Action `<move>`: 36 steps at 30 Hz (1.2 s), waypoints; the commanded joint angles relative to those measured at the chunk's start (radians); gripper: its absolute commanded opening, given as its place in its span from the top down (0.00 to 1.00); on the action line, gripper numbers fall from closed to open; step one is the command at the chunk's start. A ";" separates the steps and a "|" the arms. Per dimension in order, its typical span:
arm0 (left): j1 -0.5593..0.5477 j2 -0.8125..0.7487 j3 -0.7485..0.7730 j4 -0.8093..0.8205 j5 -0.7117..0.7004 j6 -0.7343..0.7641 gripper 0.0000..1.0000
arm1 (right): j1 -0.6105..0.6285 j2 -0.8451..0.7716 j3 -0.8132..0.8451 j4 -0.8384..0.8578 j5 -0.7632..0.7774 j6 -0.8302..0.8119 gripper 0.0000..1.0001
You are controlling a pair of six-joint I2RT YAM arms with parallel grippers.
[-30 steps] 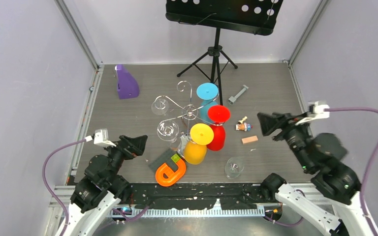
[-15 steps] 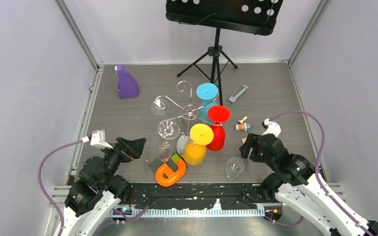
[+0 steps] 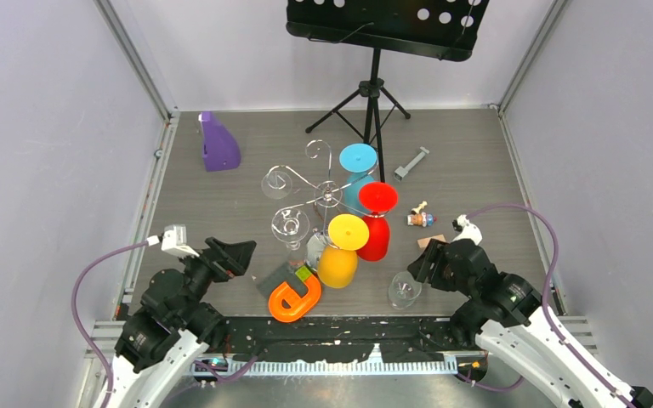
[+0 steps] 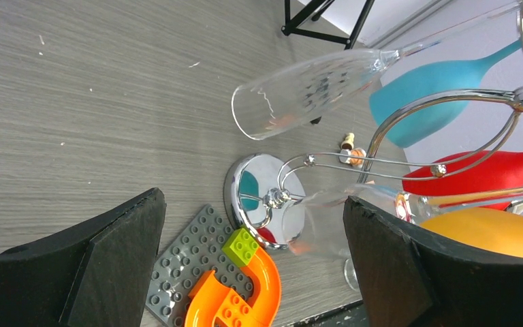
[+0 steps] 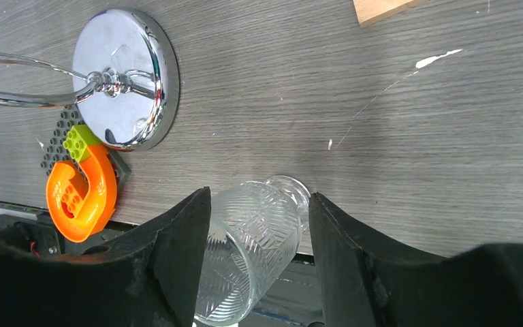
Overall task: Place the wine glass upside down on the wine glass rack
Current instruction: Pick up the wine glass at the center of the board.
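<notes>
Right pincer [image 5: 259, 201] — its two black fingers stand either side of the bowl of the wine glass [image 5: 248, 255] and very near it. Whether the pads already bear on the glass cannot be told, so neither a pinch nor a clear gap is certain. Wine glass: clear, cut pattern, on the desk [image 3: 476, 170] close to its near edge, with its rim toward that edge in the right wrist view; whether it stands or lies is not plain. It sits to the right of the wine glass rack [image 5: 156, 61] and apart from it, not yet lifted. Rack: chrome, round mirror base, curled wire arms. It already carries a blue glass [image 3: 357, 170], a red glass [image 3: 377, 217] and a yellow glass [image 3: 340, 251], all on the side nearest the right arm, and two clear glasses [image 3: 290, 223] on the other side. An orange brick [image 3: 293, 297] lies just beside the base. Left pincer [image 3: 234, 252]: spread wide, holding nothing, over the near left of the desk and facing the rack. Step in hand, by judgement: the grasp. Next move, by judgement, is a firm but gentle close on the bowl, a lift and a turn to bring the foot uppermost. The stem then goes into a free curl — the far one [image 3: 315, 151] looks unoccupied — and the coloured glasses crowd the way there.
</notes>
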 commanded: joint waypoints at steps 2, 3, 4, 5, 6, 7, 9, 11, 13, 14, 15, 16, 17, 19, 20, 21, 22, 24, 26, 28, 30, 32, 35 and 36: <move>-0.002 -0.058 -0.027 0.059 0.038 -0.022 0.00 | 0.000 -0.020 0.009 -0.006 -0.038 0.048 0.39; -0.002 -0.056 -0.031 0.061 0.040 -0.024 0.00 | 0.000 -0.023 0.008 -0.007 -0.045 0.050 0.39; -0.002 -0.055 -0.036 0.064 0.041 -0.025 0.00 | 0.000 -0.024 0.003 -0.004 -0.064 0.053 0.39; -0.002 -0.055 -0.040 0.068 0.044 -0.027 0.00 | 0.000 -0.021 0.000 -0.003 -0.072 0.054 0.40; -0.002 -0.053 -0.045 0.073 0.047 -0.029 0.00 | 0.000 -0.021 -0.005 -0.003 -0.088 0.055 0.40; -0.001 -0.053 -0.050 0.077 0.050 -0.031 0.00 | 0.000 -0.017 -0.007 -0.005 -0.102 0.055 0.40; -0.001 -0.054 -0.054 0.082 0.054 -0.033 0.00 | 0.000 -0.019 -0.012 -0.015 -0.113 0.054 0.41; -0.002 -0.056 -0.058 0.082 0.054 -0.035 0.00 | 0.000 -0.035 -0.009 -0.024 -0.116 0.055 0.41; -0.002 -0.058 -0.061 0.079 0.055 -0.036 0.00 | -0.001 -0.062 -0.007 -0.025 -0.113 0.056 0.40; -0.002 -0.059 -0.061 0.079 0.056 -0.036 0.01 | -0.001 -0.080 -0.005 -0.022 -0.111 0.055 0.40; -0.002 -0.061 -0.063 0.079 0.056 -0.038 0.00 | 0.000 -0.088 -0.002 -0.022 -0.108 0.055 0.39; -0.002 -0.062 -0.063 0.078 0.057 -0.038 0.01 | 0.000 -0.100 0.000 -0.020 -0.107 0.055 0.38; -0.002 -0.064 -0.064 0.078 0.056 -0.038 0.00 | 0.000 -0.105 0.005 -0.020 -0.109 0.054 0.37; -0.001 -0.064 -0.064 0.076 0.057 -0.039 0.00 | 0.000 -0.107 0.013 -0.021 -0.121 0.046 0.34; -0.002 -0.065 -0.064 0.079 0.059 -0.039 0.00 | 0.000 -0.105 0.015 -0.022 -0.134 0.041 0.34; -0.002 -0.065 -0.065 0.079 0.059 -0.040 0.00 | 0.000 -0.100 0.021 -0.025 -0.142 0.030 0.34; -0.002 -0.063 -0.066 0.081 0.059 -0.041 0.00 | -0.001 -0.096 0.028 -0.028 -0.154 0.019 0.33; -0.002 -0.062 -0.064 0.081 0.060 -0.041 0.00 | -0.001 -0.084 0.037 -0.043 -0.177 -0.003 0.34; -0.002 -0.062 -0.065 0.079 0.062 -0.042 0.00 | 0.000 -0.075 0.049 -0.062 -0.202 -0.025 0.34; -0.002 -0.064 -0.066 0.079 0.062 -0.044 0.00 | 0.001 -0.062 0.061 -0.075 -0.220 -0.049 0.34; -0.002 -0.067 -0.070 0.076 0.062 -0.046 0.00 | -0.001 -0.046 0.072 -0.099 -0.240 -0.071 0.34; -0.003 -0.070 -0.073 0.077 0.060 -0.049 0.00 | -0.001 -0.029 0.080 -0.113 -0.258 -0.091 0.36; -0.002 -0.072 -0.080 0.081 0.060 -0.053 0.00 | -0.001 0.000 0.081 -0.126 -0.289 -0.124 0.40; -0.002 -0.072 -0.081 0.083 0.060 -0.054 0.00 | 0.000 0.021 0.079 -0.133 -0.293 -0.133 0.41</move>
